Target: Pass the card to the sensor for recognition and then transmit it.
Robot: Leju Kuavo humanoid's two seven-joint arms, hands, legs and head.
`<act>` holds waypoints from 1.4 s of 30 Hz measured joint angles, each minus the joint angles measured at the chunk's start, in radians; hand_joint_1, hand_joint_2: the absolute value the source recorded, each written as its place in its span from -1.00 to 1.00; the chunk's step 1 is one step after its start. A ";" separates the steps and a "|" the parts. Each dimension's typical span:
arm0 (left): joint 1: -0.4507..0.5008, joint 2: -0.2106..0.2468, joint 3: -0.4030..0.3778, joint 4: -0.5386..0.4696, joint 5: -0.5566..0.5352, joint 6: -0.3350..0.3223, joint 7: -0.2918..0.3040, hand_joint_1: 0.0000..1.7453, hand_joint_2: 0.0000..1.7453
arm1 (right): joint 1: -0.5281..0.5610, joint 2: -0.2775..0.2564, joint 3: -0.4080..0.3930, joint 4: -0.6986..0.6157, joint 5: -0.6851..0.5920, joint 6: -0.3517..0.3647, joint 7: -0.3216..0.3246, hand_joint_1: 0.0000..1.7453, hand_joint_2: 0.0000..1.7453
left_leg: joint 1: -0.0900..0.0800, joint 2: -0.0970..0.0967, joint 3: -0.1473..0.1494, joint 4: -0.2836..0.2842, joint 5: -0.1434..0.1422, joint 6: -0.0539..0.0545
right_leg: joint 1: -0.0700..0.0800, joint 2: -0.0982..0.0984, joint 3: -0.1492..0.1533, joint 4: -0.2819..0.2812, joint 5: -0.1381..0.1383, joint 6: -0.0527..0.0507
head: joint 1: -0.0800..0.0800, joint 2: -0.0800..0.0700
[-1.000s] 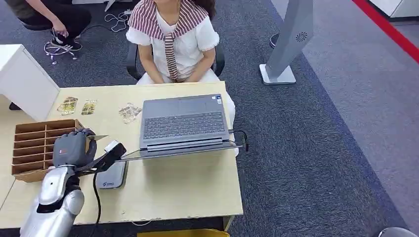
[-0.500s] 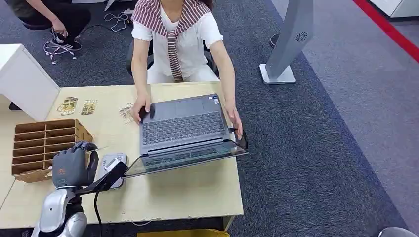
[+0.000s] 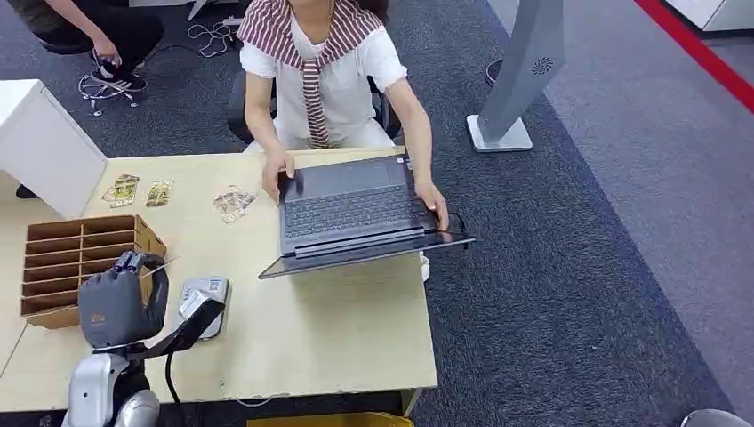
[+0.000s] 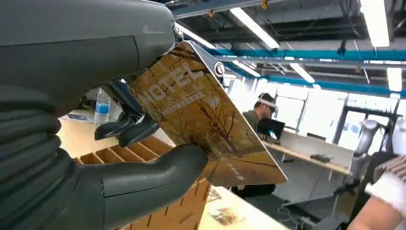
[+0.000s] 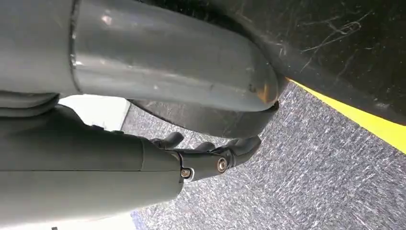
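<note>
Up between thumb (image 4: 158, 172) and fingers (image 4: 127, 129) of left hand (image 3: 113, 301) — card (image 4: 206, 117), pinched fast.

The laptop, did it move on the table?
Yes. The laptop slid toward the table's right edge and away from the cardboard organizer, which stayed put; the person's hands are on it.

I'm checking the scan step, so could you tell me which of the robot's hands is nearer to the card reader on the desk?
The left. The left hand, holding the card, is just beside the card reader. The right hand hangs low over the carpet, away from the desk.
</note>
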 joint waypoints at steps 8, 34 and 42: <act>0.007 -0.031 0.019 -0.002 0.000 0.023 -0.017 1.00 1.00 | 0.000 0.003 -0.002 0.000 0.012 -0.004 0.003 -1.00 -1.00 | 0.000 0.000 0.000 0.000 0.000 0.000 | 0.000 0.000 0.000 0.000 0.000 0.000 | 0.000 0.000; -0.019 -0.012 0.020 0.192 -0.052 -0.279 0.077 1.00 1.00 | -0.001 0.004 -0.017 0.000 0.032 0.011 -0.006 -1.00 1.00 | 0.000 0.000 0.001 0.000 0.000 0.000 | 0.000 0.000 0.000 0.000 0.000 0.000 | 0.000 0.000; -0.029 -0.011 0.020 0.224 -0.052 -0.288 0.084 1.00 1.00 | -0.013 0.004 -0.019 -0.003 0.032 0.011 -0.011 -1.00 1.00 | 0.000 0.000 0.001 0.000 0.000 0.000 | 0.000 0.001 0.000 0.000 0.000 0.000 | 0.000 0.000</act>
